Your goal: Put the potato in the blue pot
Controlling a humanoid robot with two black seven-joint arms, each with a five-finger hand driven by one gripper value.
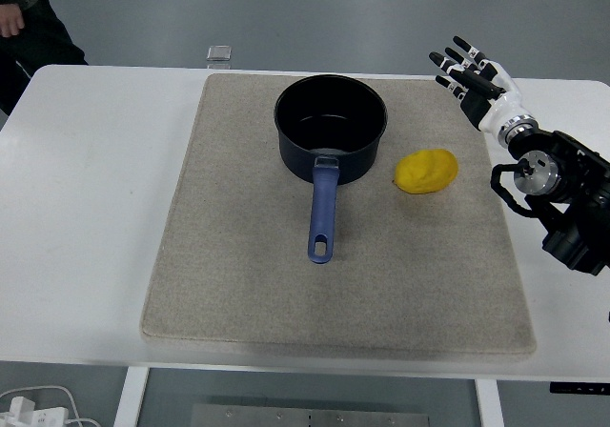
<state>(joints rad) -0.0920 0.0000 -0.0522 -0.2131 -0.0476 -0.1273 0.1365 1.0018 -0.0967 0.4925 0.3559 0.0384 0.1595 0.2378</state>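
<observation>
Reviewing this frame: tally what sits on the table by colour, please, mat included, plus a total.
Blue: 1, the blue pot with its handle toward the near edge
Yellow: 1, the potato, right of the pot on the mat
Beige: 1, the mat
Clear or grey: 1, a small object at the far edge, too small to identify
Total: 4

Honestly nothing readable here, no text, brand names, numbers or signs on anything. The pot (331, 125) is plain dark blue with no logo on its side or handle, the mat (238, 274) under it is bare beige, and the little clear thing (219, 54) at the far edge of the counter (86, 208) is too small to make out any print
</observation>
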